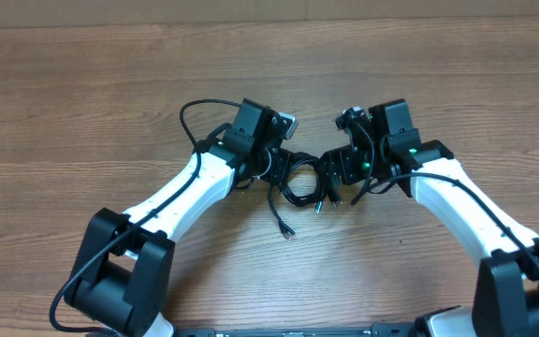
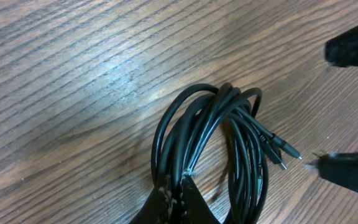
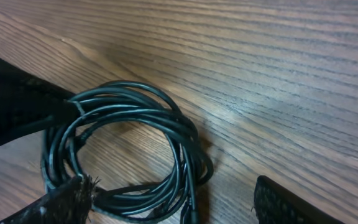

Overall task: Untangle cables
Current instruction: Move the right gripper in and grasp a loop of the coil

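Currently the cables [image 1: 298, 184] hang as one bunched coil above the wooden surface [image 1: 110, 84], between the two wrists near the middle of the overhead view. We see several thin black loops stacked together and cannot separate the individual cords. One loose tail [image 1: 283, 221] trails out of the coil toward the robot's side and ends in a small plug.

Left gripper [image 2: 178, 186]: closed, pinching a few strands at the edge of the coil nearest its own camera. The strands pass between the fingertips, and the rest of the coil hangs in the air beyond them.

Plug ends [image 2: 283, 152]: two, side by side, sticking out of the coil on the side facing the right arm. They point toward one finger of the right gripper [image 3: 171, 183] and stop just short of it.

Right gripper: jaws wide apart, holding nothing. In its wrist view one finger [image 3: 67, 202] overlaps the near rim of the coil, and we cannot tell whether it touches. The other finger [image 3: 291, 205] sits over bare wood, apart from the loops.
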You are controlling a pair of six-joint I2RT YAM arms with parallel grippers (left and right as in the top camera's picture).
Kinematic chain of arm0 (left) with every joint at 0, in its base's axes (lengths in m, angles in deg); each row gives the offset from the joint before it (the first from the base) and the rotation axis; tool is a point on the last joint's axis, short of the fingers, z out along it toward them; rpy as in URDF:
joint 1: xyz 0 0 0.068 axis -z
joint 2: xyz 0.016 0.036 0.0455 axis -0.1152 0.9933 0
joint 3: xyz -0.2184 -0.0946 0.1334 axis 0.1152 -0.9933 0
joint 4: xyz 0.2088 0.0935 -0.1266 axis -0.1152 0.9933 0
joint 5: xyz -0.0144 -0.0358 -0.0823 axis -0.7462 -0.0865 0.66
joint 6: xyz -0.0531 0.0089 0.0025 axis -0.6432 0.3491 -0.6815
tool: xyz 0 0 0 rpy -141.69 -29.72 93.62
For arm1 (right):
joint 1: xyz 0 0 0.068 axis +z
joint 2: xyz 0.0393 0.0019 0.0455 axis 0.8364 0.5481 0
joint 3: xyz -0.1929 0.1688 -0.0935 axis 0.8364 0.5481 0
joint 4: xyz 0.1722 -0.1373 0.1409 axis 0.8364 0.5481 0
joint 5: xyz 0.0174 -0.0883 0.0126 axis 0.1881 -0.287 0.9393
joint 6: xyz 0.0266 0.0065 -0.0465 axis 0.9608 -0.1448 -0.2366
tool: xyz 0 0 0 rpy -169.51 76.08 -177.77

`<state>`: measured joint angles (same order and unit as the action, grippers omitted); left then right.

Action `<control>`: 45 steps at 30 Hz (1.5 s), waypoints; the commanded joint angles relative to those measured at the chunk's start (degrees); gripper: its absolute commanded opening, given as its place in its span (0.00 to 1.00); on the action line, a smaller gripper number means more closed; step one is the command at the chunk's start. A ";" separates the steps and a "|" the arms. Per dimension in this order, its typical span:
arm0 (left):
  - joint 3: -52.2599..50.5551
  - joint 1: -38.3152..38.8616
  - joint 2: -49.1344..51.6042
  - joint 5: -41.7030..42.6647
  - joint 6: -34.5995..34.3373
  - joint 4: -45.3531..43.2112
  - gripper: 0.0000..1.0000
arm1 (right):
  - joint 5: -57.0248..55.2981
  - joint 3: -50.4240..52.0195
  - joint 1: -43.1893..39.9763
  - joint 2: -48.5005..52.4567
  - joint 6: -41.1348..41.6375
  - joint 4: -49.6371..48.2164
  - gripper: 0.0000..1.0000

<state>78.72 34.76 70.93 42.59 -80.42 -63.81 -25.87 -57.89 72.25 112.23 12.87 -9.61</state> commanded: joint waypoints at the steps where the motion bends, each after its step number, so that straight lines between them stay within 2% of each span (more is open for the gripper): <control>1: 1.86 0.11 -1.44 1.90 0.83 -0.22 0.04 | 0.13 -0.96 0.31 1.70 -0.55 -1.33 0.80; 4: 2.27 -0.11 -1.66 3.30 0.83 -0.02 0.04 | 0.15 -0.48 0.31 2.86 -0.52 -2.27 0.76; 12: 2.95 -0.11 -1.66 6.38 0.81 -0.07 0.04 | 0.17 1.05 0.31 5.07 -0.48 -4.52 0.76; 23: 2.95 -0.09 -1.66 6.32 0.61 -0.26 0.04 | 1.46 1.60 0.31 8.57 -0.50 -6.36 0.75; 26: 2.95 0.02 -1.66 6.29 0.09 -0.26 0.04 | 1.49 1.60 0.31 9.22 -0.48 -6.71 0.65; 30: 2.95 0.02 -1.66 6.29 -0.26 -0.33 0.04 | 1.49 1.60 0.31 9.27 -0.48 -6.95 0.47; 37: 2.95 0.02 -1.66 6.32 -0.28 -0.28 0.04 | 1.46 1.60 0.31 9.81 -0.46 -6.99 0.39; 45: 2.95 0.02 -1.66 6.32 -0.48 -0.26 0.04 | 1.46 1.60 0.31 10.67 -0.46 -7.72 0.37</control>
<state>79.94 34.76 70.93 47.28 -80.46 -63.81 -24.78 -56.66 72.25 122.32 12.69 -16.41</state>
